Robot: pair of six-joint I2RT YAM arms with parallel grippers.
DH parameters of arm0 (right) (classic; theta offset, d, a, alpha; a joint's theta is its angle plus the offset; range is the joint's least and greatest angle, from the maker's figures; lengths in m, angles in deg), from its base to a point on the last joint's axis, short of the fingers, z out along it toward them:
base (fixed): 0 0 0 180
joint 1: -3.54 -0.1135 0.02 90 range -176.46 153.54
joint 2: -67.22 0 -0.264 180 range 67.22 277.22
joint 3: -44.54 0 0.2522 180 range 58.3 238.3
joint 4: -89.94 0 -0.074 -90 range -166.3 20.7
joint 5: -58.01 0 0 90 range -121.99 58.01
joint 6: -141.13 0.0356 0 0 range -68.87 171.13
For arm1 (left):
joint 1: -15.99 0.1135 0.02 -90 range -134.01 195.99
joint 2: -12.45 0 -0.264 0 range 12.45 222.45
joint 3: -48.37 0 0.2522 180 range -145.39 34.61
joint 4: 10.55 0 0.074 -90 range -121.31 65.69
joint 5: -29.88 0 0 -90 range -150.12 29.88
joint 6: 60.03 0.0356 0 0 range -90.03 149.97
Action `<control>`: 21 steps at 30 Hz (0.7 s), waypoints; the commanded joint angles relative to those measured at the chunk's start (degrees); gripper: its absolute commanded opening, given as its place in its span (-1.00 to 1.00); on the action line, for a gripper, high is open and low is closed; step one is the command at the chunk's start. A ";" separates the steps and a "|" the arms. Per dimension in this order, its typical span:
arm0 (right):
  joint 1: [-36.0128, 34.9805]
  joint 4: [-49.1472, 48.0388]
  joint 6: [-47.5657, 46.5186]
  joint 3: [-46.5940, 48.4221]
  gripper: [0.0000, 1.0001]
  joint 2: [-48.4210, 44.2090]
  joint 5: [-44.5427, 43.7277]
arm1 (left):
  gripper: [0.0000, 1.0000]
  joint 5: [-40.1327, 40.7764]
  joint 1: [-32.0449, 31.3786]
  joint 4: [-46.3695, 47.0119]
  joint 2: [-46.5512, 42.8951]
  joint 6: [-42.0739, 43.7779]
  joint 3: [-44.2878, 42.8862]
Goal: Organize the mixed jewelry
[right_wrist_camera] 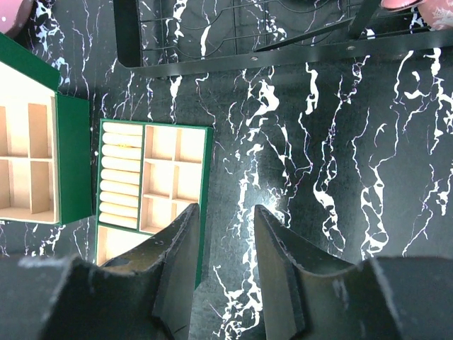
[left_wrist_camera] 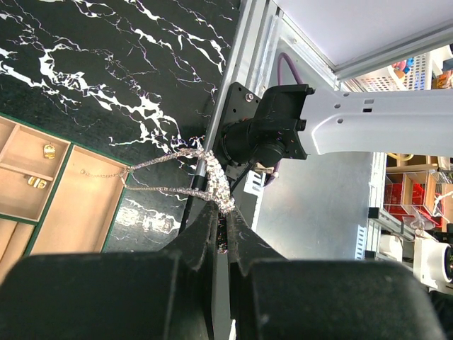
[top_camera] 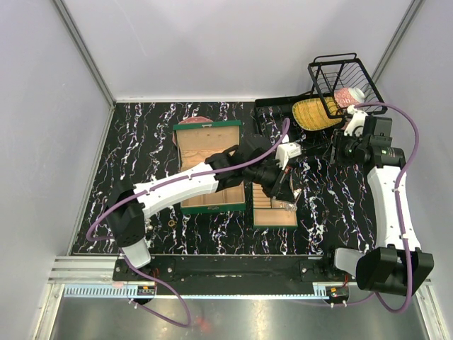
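Where the clenched left gripper point(left_wrist_camera: 224, 219) pinches it, the silvery chain necklace point(left_wrist_camera: 212, 183) dangles above the black marble table point(left_wrist_camera: 141, 64). Its thin loop shows against the edge of a tan divided tray point(left_wrist_camera: 78, 212), whose compartments hold two small gold rings point(left_wrist_camera: 37, 182). The right gripper point(right_wrist_camera: 225, 212) hovers over bare marble, jaws parted with nothing between them.
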 commanded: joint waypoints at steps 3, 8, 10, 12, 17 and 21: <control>0.47 -1.59 -1.00 -0.92 -0.15 -1.87 0.13 | -1.00 -0.72 -0.61 3.50 -0.13 -0.37 -0.99; 0.39 -1.85 -0.91 -1.27 -0.15 -2.05 0.31 | -1.00 0.51 -0.70 3.32 -0.74 1.74 0.68; 0.38 -1.85 -0.91 -1.36 -0.15 -1.87 0.48 | -1.00 0.60 -0.61 3.41 -0.74 1.92 1.29; 0.47 -1.85 -0.91 -1.27 -0.15 -1.78 0.57 | -1.00 0.51 -0.61 3.41 -0.48 2.18 1.64; 0.47 -1.85 -1.00 -1.18 -0.15 -1.96 0.48 | -1.00 0.34 -0.61 4.29 0.57 2.71 2.88; 0.47 -1.77 -1.26 -1.18 -0.14 -1.96 0.57 | -1.00 0.25 -0.70 4.99 1.63 3.23 3.40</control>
